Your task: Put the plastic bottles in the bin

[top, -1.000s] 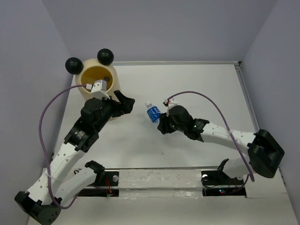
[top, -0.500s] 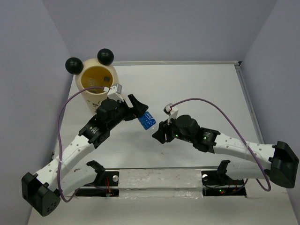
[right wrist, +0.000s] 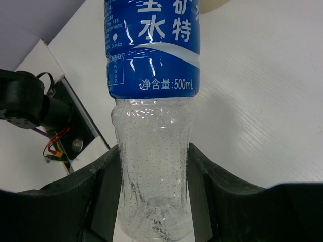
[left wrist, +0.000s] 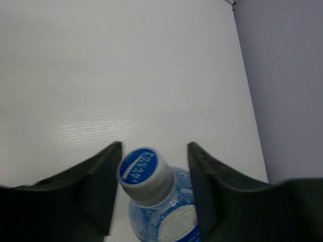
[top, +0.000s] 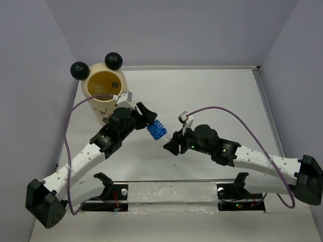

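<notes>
- Right pincer [right wrist: 154, 147] is clamped on the clear lower body of the bottle [right wrist: 153, 75], with the base end at my right wrist.
- The bottle is off the table [top: 212, 91], held in the air a little left of its centre, about midway between the near and far edges.
- Its long axis runs from the right pincer to the left pincer [left wrist: 154, 146]. The cap end leads, pointing far-left, roughly at the bin [top: 91, 105] in the far-left corner.
- The left jaws straddle the cap end, at an angle to that axis. One finger looks to be against the cap and there's a gap on the other side. I can't tell if they bite on the shoulder (the wrist view cuts that off).
- The left arm sits between bottle and bin, so it's nearer the drop.
- My read is a mid-air handover: the left needs a firm hold before the right lets go, or the bottle drops short of the bin.
</notes>
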Robot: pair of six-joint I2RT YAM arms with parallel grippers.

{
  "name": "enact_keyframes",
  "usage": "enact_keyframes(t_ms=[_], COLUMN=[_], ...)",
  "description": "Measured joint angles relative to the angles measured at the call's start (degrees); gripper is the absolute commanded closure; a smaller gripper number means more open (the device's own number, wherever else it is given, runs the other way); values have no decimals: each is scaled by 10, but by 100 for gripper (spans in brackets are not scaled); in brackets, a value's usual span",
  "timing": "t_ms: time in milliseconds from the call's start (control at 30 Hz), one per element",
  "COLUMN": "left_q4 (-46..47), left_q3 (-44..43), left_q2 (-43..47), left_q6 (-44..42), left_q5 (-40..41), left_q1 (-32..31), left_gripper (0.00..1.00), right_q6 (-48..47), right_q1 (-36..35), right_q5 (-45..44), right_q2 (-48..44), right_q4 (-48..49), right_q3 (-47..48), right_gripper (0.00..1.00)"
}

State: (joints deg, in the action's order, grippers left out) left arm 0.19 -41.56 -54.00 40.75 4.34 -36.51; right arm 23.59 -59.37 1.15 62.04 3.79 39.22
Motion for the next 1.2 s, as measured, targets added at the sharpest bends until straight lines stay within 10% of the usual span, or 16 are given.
enact_keyframes(t_ms=[200,467,900,1200], left_q4=[46,45,0,-90], left_q3=[8,23,9,-171], left_q2=[-8,23,78,94], left_q6=[39,30,5,-71], left_q5=[-11,-7,50,157], left_q1=[-2,-3,-3,-3], left_gripper=[100,100,100,100], right_q6=[0,3,2,-3], right_q1=[-3,-3,-3,-3], right_q5=[6,8,30,33], right_q2=[3,-1,-65,-142], right_q4=[7,14,22,17], right_q3=[-8,-9,-17,-47], right_gripper=[48,1,0,0])
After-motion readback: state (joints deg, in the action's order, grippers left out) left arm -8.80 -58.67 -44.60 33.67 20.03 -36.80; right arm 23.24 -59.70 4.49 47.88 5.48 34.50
